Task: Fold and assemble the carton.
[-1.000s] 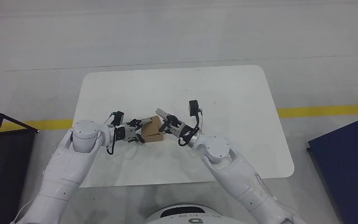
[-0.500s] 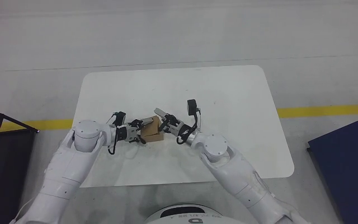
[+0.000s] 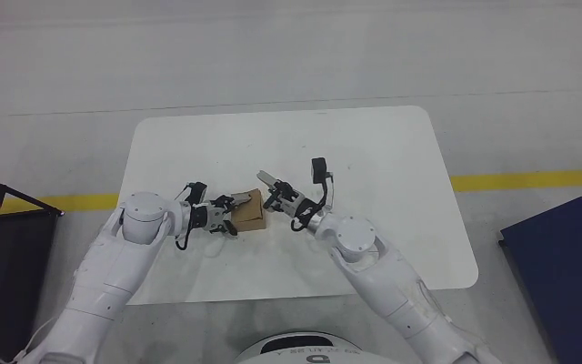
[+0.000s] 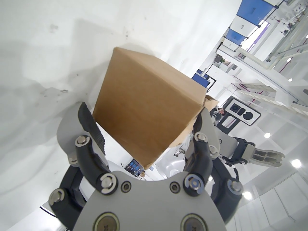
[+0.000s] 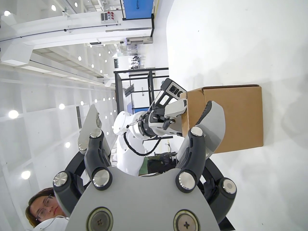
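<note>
Two hands flank small brown cardboard carton [image 3: 247, 211], which sits on white tabletop [image 3: 382, 164] just left of centre in top view. At carton's left end, left hand [image 3: 221, 219] straddles it, fingers open on opposite sides. At carton's upper right, right hand [image 3: 272, 187] spread: one finger against carton's side, other in free air. Carton's long axis runs roughly hand to hand. Seen from right wrist, loose flap [image 5: 193, 94] stands at end toward right hand. Likely free right hand must close it.

The carton [image 3: 247, 209] is plain brown cardboard. The table [image 3: 364, 155] is white with faint grey smudges. The left gripper [image 4: 142, 114] and right gripper [image 5: 151, 109] are silver-grey and black, with dark ribbed pads [image 4: 92, 126]. A yellow stripe [image 3: 518, 180] crosses the pale grey floor [image 3: 273, 55].
</note>
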You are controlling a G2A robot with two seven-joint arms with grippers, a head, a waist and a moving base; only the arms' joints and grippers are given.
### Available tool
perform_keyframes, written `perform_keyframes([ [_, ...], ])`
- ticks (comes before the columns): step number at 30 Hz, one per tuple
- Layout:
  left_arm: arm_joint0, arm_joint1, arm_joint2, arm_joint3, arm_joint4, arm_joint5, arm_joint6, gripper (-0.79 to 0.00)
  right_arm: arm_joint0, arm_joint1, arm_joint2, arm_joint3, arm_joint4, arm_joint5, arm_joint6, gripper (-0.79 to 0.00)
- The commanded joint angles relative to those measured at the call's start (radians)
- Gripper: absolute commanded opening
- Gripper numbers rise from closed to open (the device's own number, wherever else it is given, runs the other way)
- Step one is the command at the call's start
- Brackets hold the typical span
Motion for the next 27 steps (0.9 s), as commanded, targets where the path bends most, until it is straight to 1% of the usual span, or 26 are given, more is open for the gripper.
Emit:
perform_keyframes([
  [1,-0.001,0.000,0.002,0.001,0.000,0.002,0.001,0.000,-0.006,0.000,0.001,-0.015,0.012,-0.015,0.009,-0.083],
  [8,0.000,0.003,0.006,-0.003,0.004,0.005,0.002,0.000,0.008,-0.005,-0.026,0.005,0.025,-0.022,0.037,-0.099],
  [14,0.004,0.005,0.011,-0.010,0.002,0.004,0.008,0.000,0.026,-0.008,-0.039,0.041,0.012,0.017,0.033,-0.099],
  [23,0.004,0.007,0.015,-0.020,0.001,0.007,0.013,-0.006,0.018,-0.004,-0.031,0.034,0.011,0.039,0.042,-0.102],
  [27,0.005,0.008,0.017,-0.025,0.003,0.009,0.017,-0.003,0.010,-0.002,-0.028,0.016,0.004,0.032,0.041,-0.099],
])
